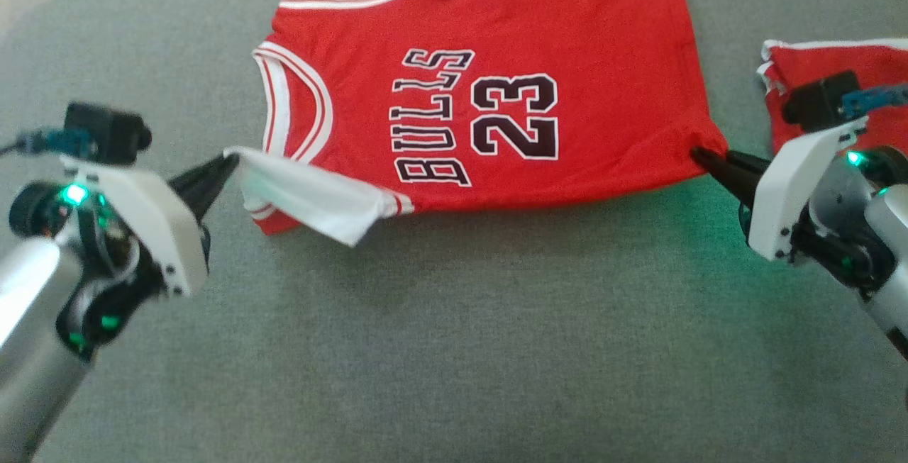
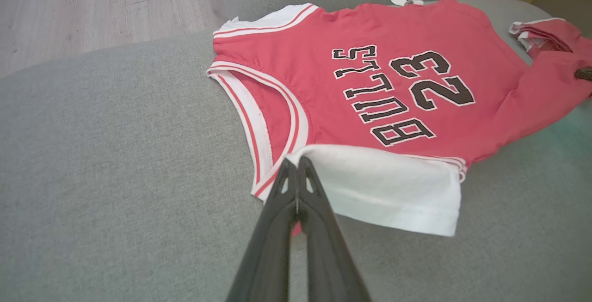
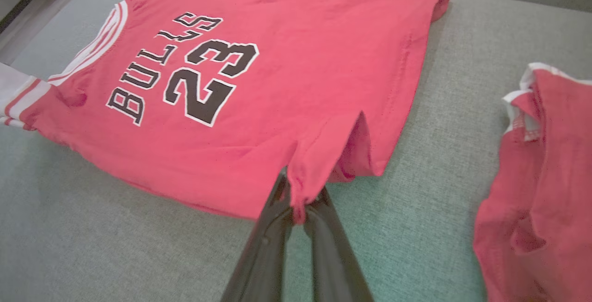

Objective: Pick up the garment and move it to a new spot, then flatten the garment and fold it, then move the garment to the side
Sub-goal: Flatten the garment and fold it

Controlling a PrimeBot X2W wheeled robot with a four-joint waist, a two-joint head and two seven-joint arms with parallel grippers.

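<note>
The garment (image 1: 496, 59) is a red jersey with white trim, printed BULLS 23, spread on a grey cushion (image 1: 454, 342). Its near edge is lifted off the cushion. My left gripper (image 1: 228, 159) is shut on the white sleeve at the jersey's near left corner. In the left wrist view that gripper (image 2: 296, 163) pinches the white sleeve of the garment (image 2: 370, 84). My right gripper (image 1: 699, 156) is shut on the red hem corner at the near right. The right wrist view shows that gripper (image 3: 296, 191) clamping the hem of the garment (image 3: 277, 61) beside a side slit.
A second red garment (image 1: 837, 80) with white trim lies bunched at the cushion's right, close behind my right arm; it also appears in the right wrist view (image 3: 545, 177). Wooden floor (image 2: 69, 6) lies beyond the cushion's far left edge.
</note>
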